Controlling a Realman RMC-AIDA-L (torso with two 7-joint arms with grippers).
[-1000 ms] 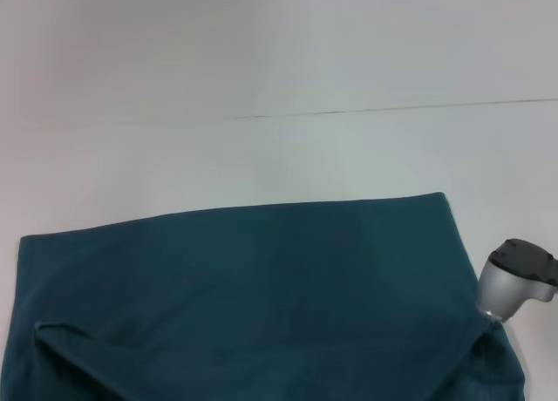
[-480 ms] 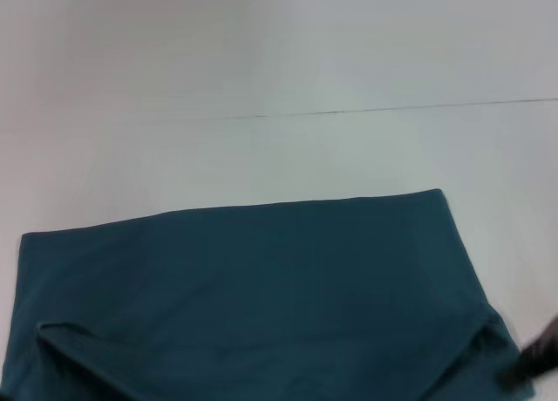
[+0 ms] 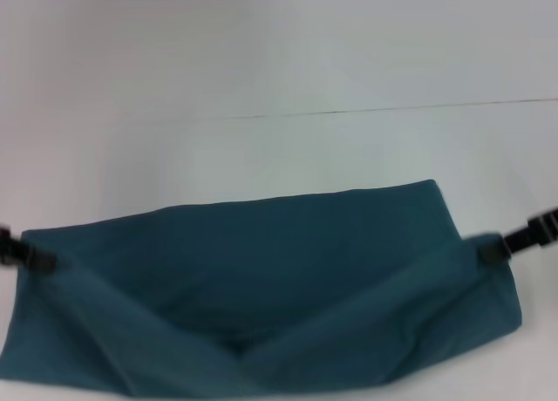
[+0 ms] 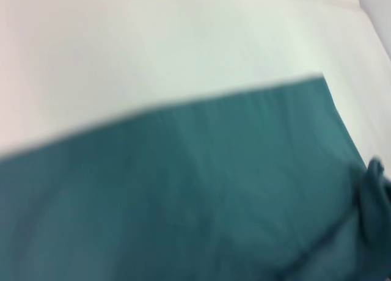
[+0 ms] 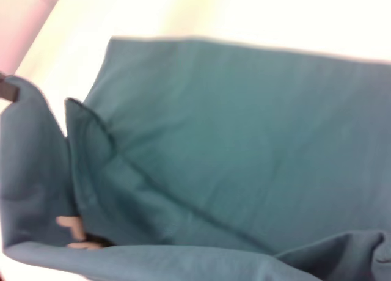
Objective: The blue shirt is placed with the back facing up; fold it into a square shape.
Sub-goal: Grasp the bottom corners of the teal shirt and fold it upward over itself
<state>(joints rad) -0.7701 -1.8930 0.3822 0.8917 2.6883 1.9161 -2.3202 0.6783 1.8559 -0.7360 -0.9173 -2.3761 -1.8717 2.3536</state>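
- Fingers of the left gripper (image 3: 39, 260) are pinched on the left near corner of the blue shirt (image 3: 261, 270), and the right gripper (image 3: 490, 251) is clamped the same way on its right near corner.
- Both held corners are raised off the table (image 3: 261, 61), so the near edge hangs between them and sags to a low point near the middle.
- Its far edge lies flat on the table, running slightly uphill toward the right in the head view.
- From the left wrist view, the shirt (image 4: 183, 189) shows plain teal with a straight far edge against the pale table (image 4: 153, 36).
- From the right wrist view, the cloth (image 5: 244, 128) shows a diagonal crease, with a raised fold at one side.
- A thin dark seam line (image 3: 392, 110) crosses the white table beyond the shirt.
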